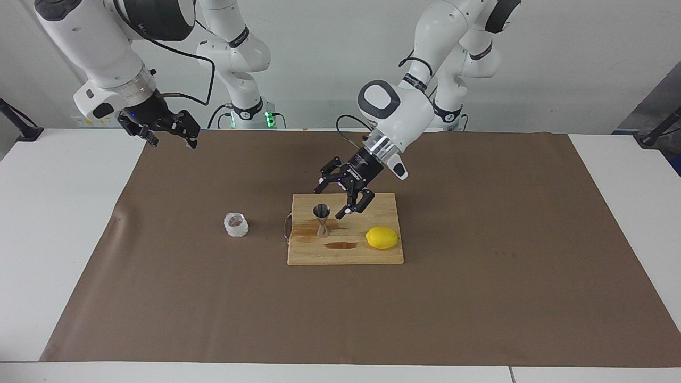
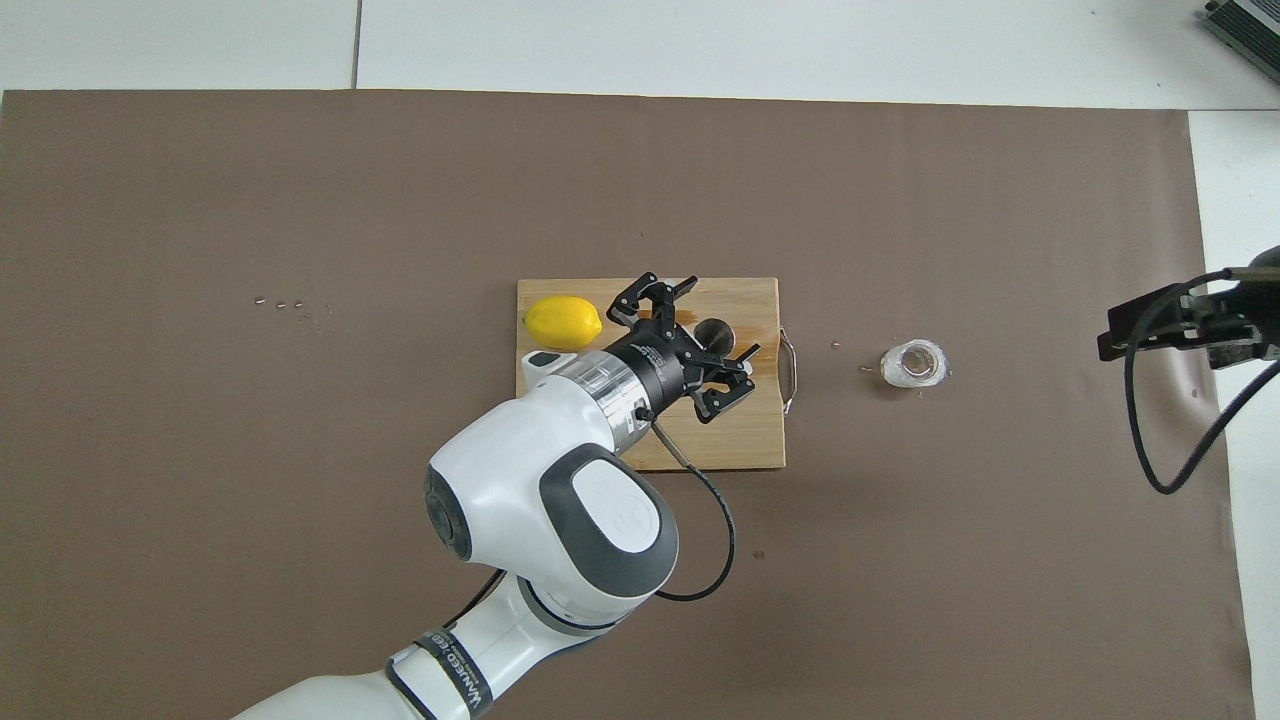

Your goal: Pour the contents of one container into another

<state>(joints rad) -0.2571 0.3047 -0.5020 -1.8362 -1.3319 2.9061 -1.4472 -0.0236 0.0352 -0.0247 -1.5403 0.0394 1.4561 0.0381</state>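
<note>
The steel hourglass jigger (image 1: 322,219) (image 2: 716,330) stands upright on the wooden cutting board (image 1: 346,256) (image 2: 745,440). My left gripper (image 1: 334,200) (image 2: 692,342) hangs open just above the jigger, slightly to the robots' side, holding nothing. The bumpy clear glass cup (image 1: 235,224) (image 2: 913,363) stands on the brown mat beside the board, toward the right arm's end of the table. My right gripper (image 1: 169,134) (image 2: 1180,326) waits open and empty, raised over the mat's edge at that end.
A yellow lemon (image 1: 382,237) (image 2: 563,322) lies on the board toward the left arm's end. A dark wet stain (image 1: 341,245) marks the board farther from the robots than the jigger. The board's metal handle (image 1: 287,227) faces the glass cup.
</note>
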